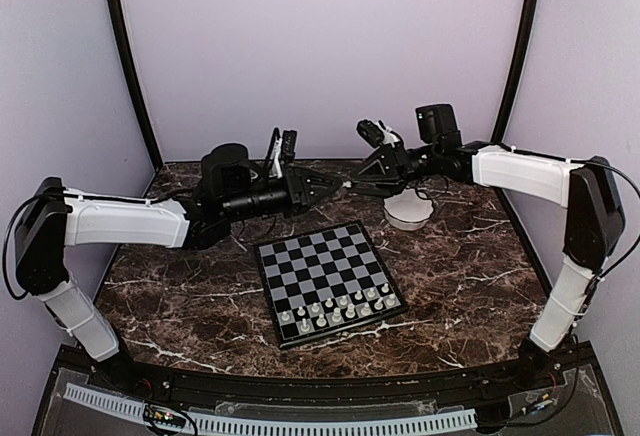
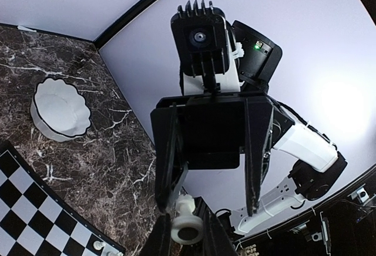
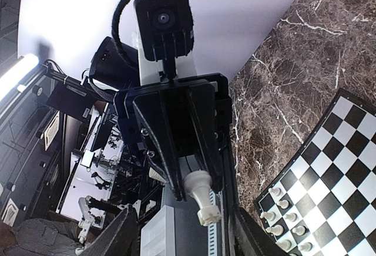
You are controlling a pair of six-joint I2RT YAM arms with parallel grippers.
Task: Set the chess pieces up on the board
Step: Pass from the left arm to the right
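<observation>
Handover hazard: your left gripper (image 1: 336,188) pinched a chess piece (image 2: 187,224), the right gripper (image 2: 210,206) held its jaws spread; releasing early could have dropped it.

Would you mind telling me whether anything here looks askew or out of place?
The board sits skewed, its edges at an angle to the table's edge. One chess piece is off it, pinched in the left hand, facing the open right hand.

White scalloped bowl (image 1: 409,213), upright on the dark veined marble tabletop (image 1: 470,256), toward its far right part. A plain pale lilac backdrop (image 1: 320,46) closes the far side, framed by two black curved struts (image 1: 127,56). A ribbed white cable track (image 1: 300,423) runs along the near edge.
</observation>
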